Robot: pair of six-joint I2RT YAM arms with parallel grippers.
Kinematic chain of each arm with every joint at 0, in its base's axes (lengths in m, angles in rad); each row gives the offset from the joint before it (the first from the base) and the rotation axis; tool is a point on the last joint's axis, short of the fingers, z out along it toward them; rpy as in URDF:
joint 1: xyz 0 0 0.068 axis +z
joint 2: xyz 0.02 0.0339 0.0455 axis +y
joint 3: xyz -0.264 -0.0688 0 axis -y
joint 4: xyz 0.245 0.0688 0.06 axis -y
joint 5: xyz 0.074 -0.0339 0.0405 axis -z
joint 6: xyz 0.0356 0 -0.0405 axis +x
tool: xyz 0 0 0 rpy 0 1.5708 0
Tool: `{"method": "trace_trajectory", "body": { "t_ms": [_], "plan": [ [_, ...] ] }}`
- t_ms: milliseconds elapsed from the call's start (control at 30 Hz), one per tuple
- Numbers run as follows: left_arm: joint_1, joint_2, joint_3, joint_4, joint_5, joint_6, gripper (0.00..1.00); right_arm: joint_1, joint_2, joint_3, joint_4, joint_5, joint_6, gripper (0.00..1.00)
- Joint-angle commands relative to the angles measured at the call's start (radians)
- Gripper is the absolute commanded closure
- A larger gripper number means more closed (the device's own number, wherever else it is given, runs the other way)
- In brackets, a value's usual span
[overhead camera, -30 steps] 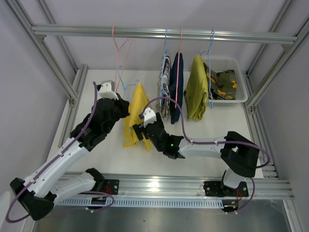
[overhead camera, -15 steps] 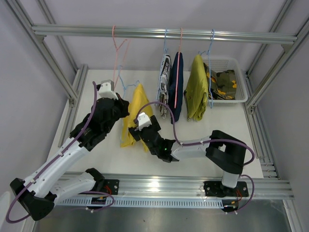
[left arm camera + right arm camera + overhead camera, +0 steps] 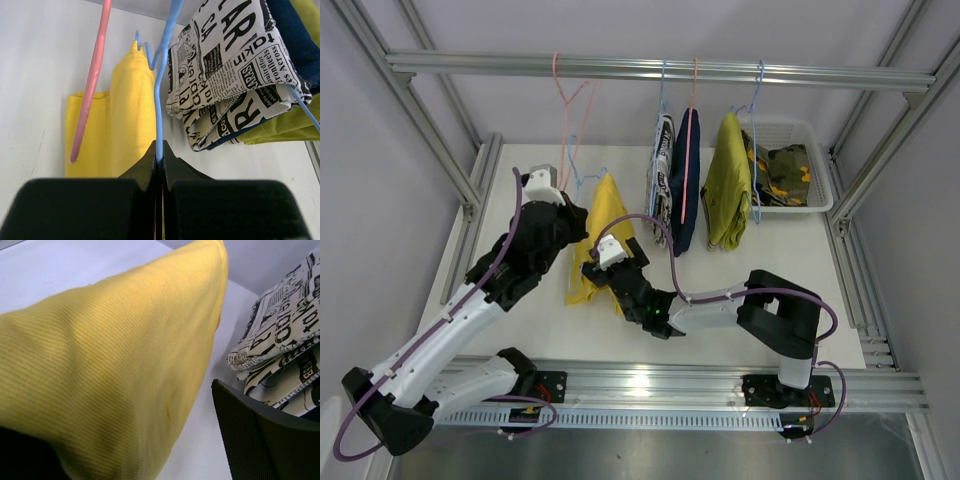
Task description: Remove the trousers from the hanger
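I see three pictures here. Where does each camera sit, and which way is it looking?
Top external: fixed above and behind the arms, looking down at the white table; both arms show, with the left gripper and right gripper.
Left wrist: on the left arm, looking along its shut black fingers, which pinch a blue wire hanger.
Right wrist: on the right arm, close up on the bright yellow folded trousers; one black finger shows.
Shared: both wrist views catch the yellow trousers and the black-and-white print trousers.
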Motion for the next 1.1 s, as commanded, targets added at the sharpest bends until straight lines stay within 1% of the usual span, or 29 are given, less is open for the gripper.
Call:
{"method": "trace_trajectory", "body": {
  "t_ms": [0, 133, 200, 300, 333, 400, 567, 733, 800, 1067],
  "plan": [
    [0.010, -0.008, 0.051, 0.062, 0.005, 0.004, 0.99, 0.013, -0.020, 0.028, 0.170, 0.049, -0.042, 0.12],
    [0.013, -0.009, 0.053, 0.064, 0.008, 0.006, 0.99, 0.015, -0.015, 0.050, 0.170, 0.052, -0.065, 0.12],
    [0.013, -0.005, 0.051, 0.062, 0.009, 0.004, 0.99, 0.015, -0.015, 0.045, 0.198, 0.056, -0.076, 0.14],
    [0.015, -0.002, 0.051, 0.062, 0.015, 0.002, 0.99, 0.013, -0.016, 0.038, 0.227, 0.058, -0.091, 0.22],
    [0.015, 0.000, 0.053, 0.060, 0.018, 0.001, 0.99, 0.013, -0.018, 0.033, 0.238, 0.052, -0.097, 0.31],
    [0.015, 0.001, 0.051, 0.060, 0.021, 0.001, 0.99, 0.015, -0.019, 0.019, 0.276, 0.044, -0.117, 0.41],
    [0.018, 0.004, 0.054, 0.060, 0.031, -0.002, 0.99, 0.015, -0.020, 0.001, 0.351, 0.006, -0.147, 0.44],
    [0.021, 0.012, 0.056, 0.060, 0.040, -0.004, 0.99, 0.012, -0.004, 0.010, 0.365, -0.006, -0.165, 0.44],
    [0.023, 0.012, 0.056, 0.060, 0.041, -0.002, 0.99, 0.010, 0.005, 0.009, 0.376, -0.012, -0.163, 0.46],
    [0.026, 0.014, 0.056, 0.060, 0.048, -0.004, 0.99, 0.001, 0.039, 0.004, 0.411, 0.000, -0.160, 0.75]
  ]
}}
